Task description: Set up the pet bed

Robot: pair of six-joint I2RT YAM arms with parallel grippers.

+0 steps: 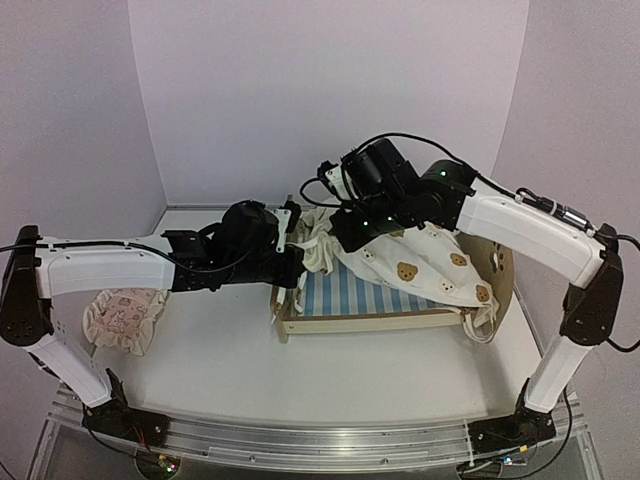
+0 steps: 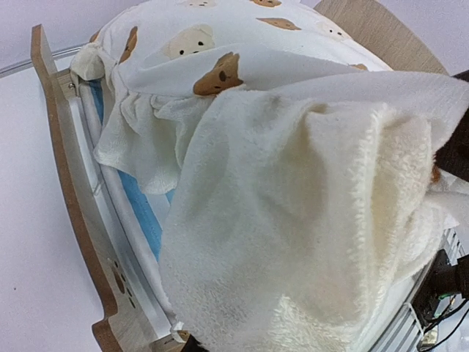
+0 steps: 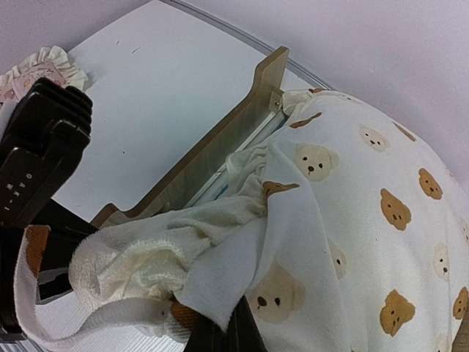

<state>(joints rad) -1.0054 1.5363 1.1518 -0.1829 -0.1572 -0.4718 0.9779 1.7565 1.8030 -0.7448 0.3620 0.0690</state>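
Over the pet bed (image 1: 362,322), left hand (image 1: 294,262) and right hand (image 1: 346,236) pinch quilt (image 1: 432,262).

Both arms reach inward, wrists nearly meeting mid-table. Left gripper (image 1: 293,264): jaws closed. Right gripper (image 1: 343,230): jaws closed, pinching the quilt (image 3: 352,220).

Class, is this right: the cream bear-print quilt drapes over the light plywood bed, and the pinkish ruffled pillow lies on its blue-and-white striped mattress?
No. The pinkish ruffled pillow lies on the white table left of the light plywood bed, not on its blue-and-white striped mattress, as the top external view shows. The cream bear-print quilt does drape over the bed.
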